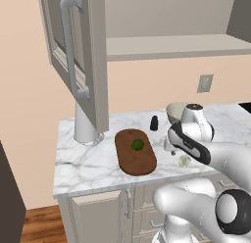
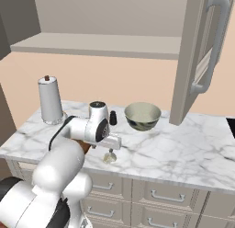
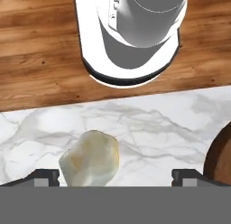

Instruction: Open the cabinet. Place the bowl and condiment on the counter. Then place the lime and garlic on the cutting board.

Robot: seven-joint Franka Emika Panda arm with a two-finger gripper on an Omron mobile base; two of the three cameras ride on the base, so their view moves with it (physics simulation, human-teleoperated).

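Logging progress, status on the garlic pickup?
Gripper open above the garlic on the counter, not gripping. Lime already on the cutting board. Nothing in the way.

Light: even, soft, bright all over.
Shadows: faint on the desk (image 1: 88, 163), darker under the open cabinet (image 2: 92, 43).
Focus: sharp; no glare, no blur.
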